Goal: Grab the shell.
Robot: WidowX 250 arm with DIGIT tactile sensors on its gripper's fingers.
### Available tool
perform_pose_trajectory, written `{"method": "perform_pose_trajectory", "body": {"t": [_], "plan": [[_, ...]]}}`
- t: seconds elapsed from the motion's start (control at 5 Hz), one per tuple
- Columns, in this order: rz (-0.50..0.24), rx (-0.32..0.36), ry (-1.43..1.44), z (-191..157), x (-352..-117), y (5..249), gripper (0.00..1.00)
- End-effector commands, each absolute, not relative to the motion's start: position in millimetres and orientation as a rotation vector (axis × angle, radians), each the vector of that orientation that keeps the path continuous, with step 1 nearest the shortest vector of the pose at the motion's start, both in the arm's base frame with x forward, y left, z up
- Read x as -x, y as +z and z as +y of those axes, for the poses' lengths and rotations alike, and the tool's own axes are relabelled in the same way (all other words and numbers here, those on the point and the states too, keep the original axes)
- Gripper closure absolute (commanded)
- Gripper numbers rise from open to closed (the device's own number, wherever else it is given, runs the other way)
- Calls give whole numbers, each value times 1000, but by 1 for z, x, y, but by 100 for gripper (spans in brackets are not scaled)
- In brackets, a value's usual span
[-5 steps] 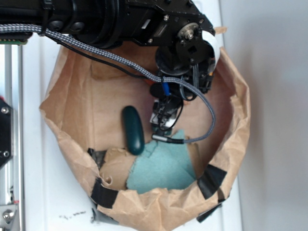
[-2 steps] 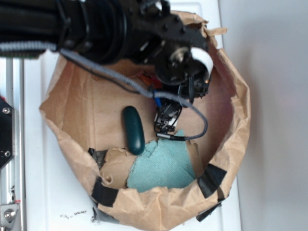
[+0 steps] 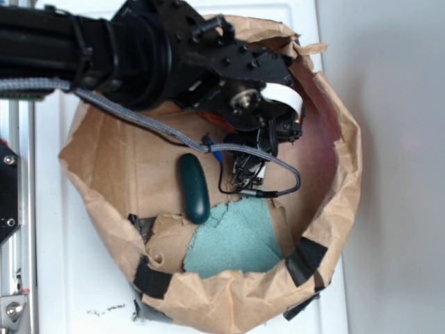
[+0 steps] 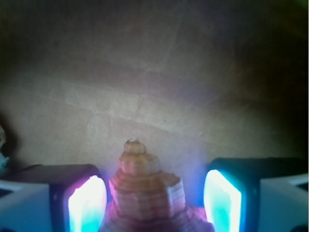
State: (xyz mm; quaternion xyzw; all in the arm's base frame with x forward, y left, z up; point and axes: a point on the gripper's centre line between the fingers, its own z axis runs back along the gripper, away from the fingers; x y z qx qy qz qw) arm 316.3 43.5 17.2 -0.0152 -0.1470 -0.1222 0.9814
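While straddling the shell (image 4: 145,193) with pads (image 4: 87,205) apart, hand (image 3: 250,167) not yet clamped: approach done, closing and lifting left. Shell at six o'clock in wrist view, spire upward, nearer the nine o'clock pad, a gap toward three. Lower shell cut off; contact unclear. From outside, mostly hidden under arm inside paper bag (image 3: 341,160); capsule (image 3: 193,188) at nine o'clock of hand.

White counter (image 3: 52,209) carries a crumpled brown paper bag (image 3: 334,209), black tape patches on its lower rim; metal rail at frame left.
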Motion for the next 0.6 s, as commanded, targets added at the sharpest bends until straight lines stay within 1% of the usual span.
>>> {"method": "perform_pose_trajectory", "body": {"t": [0.0,0.2,0.4], "plan": [[-290,139,-243,29,-312,72,100],[-237,226,-246,22,-303,122,100],[-210,247,-258,23,-298,141,100]]}}
